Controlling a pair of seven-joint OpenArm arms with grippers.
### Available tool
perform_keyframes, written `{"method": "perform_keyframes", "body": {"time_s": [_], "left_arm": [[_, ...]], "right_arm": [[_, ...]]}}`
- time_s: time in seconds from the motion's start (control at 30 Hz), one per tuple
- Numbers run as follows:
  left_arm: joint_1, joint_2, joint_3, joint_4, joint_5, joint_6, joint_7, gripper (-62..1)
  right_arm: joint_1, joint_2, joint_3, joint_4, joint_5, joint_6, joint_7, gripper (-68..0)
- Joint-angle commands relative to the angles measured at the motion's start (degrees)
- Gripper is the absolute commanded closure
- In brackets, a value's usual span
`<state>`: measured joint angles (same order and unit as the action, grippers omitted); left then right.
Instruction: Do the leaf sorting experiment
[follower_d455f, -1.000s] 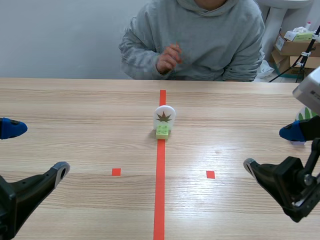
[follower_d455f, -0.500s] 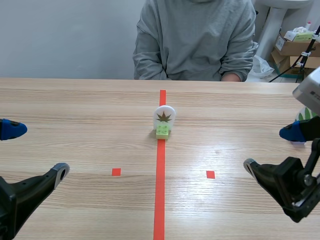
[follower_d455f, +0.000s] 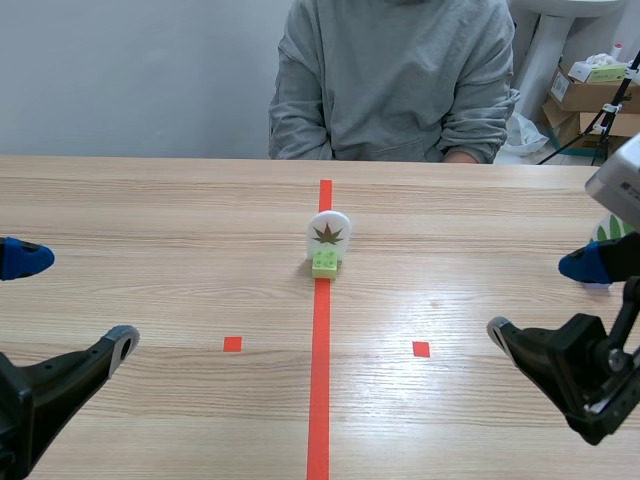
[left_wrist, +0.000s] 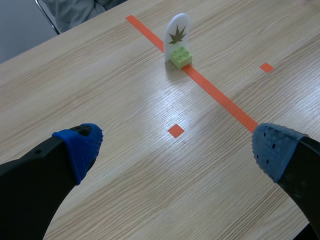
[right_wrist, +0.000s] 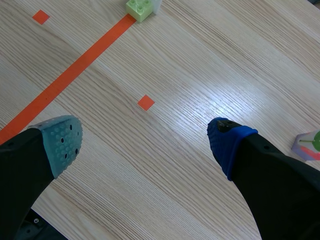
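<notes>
Left fingers: spread wide, low over counter.
Right fingers: spread wide, low over counter.
White leaf card, brown leaf print: upright in green brick on orange-red centre line. Well ahead of left fingers, in line with gap between them. Well ahead of right fingers, in line with gap between them.
Second card, green leaf: just beside blue-pad right finger, mostly hidden.
Person, grey hoodie: seated beyond counter.

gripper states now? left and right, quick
Left gripper: open, holding nothing.
Right gripper: open, holding nothing.
</notes>
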<state>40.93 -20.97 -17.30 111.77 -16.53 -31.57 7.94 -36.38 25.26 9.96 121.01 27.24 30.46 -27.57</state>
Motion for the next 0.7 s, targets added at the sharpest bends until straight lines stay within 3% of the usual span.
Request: {"method": "perform_keyframes", "body": {"time_s": [0.0,0.47,0.67], "left_arm": [[-0.17,0.00,-0.09,1.11,-0.42,0.33,-0.85,-62.3],[-0.98,0.00,-0.02,0.96,-0.39,0.24,-0.76,-62.3],[-8.90,-3.91,3.69,-6.54,-0.46,0.04,-1.05,-62.3]], "right_arm": [[0.04,0.59,0.17,-0.15,0.02,-0.39,0.20,-51.0],[0.04,0.59,0.17,-0.15,0.00,-0.39,-0.63,-51.0],[0.04,0.61,0.17,-0.15,0.00,-0.39,-0.61,-51.0]]}}
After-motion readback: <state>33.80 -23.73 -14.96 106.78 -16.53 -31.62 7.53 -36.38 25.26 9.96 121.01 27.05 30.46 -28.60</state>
